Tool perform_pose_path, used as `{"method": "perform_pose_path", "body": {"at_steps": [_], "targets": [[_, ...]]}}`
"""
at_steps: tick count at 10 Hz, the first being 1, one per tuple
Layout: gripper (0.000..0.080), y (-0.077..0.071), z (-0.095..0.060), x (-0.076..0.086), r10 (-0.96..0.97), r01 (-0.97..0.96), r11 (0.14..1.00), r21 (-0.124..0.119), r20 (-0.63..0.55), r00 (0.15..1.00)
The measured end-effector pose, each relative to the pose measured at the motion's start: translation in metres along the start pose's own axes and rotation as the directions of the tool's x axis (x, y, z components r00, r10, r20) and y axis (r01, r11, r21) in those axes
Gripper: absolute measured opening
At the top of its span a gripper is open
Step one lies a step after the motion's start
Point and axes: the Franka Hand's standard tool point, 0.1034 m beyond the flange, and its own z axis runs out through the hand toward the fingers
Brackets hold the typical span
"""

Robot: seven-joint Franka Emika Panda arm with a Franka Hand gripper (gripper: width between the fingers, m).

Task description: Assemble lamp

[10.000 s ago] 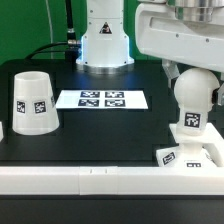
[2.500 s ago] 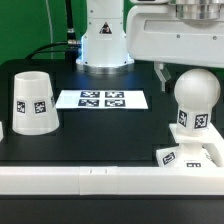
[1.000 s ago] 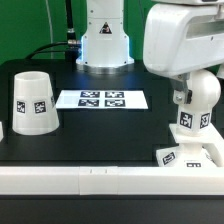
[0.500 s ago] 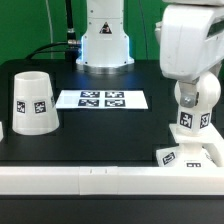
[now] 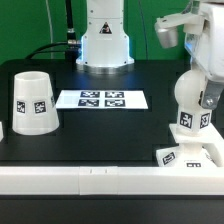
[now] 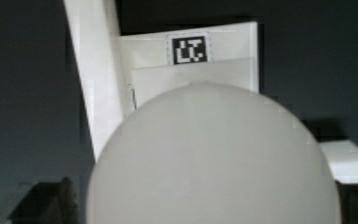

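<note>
The lamp's round bulb (image 5: 190, 98) stands upright on the stepped square base (image 5: 190, 155) at the exterior view's right. My gripper (image 5: 200, 95) is lowered over the bulb with one finger on each side. In the wrist view the bulb (image 6: 202, 150) fills the frame, and dark fingers (image 6: 44, 200) show at both edges with a small gap to it, so the gripper looks open. The base's tag (image 6: 190, 50) shows beyond the bulb. The tapered shade (image 5: 34, 102) stands rim-down at the exterior view's left.
The marker board (image 5: 101, 99) lies flat mid-table, between the shade and the bulb. The robot's white pedestal (image 5: 104, 40) stands behind it. A white rail (image 5: 80, 180) runs along the table's front edge.
The wrist has turned around the bulb over the last second. The bulb's tag has stayed facing the same way. Before that the gripper was already over the bulb.
</note>
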Motion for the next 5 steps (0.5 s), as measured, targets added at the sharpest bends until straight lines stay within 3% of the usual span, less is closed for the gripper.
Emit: {"method": "perform_pose_path", "body": {"at_steps": [4, 5], "targets": [[0.0699, 0.0004, 0.0022, -0.0065, -0.13, 0.13, 0.992, 0.001, 0.014, 0.991], [0.0584, 0.0005, 0.0022, -0.0068, -0.13, 0.13, 0.992, 0.001, 0.014, 0.991]]}}
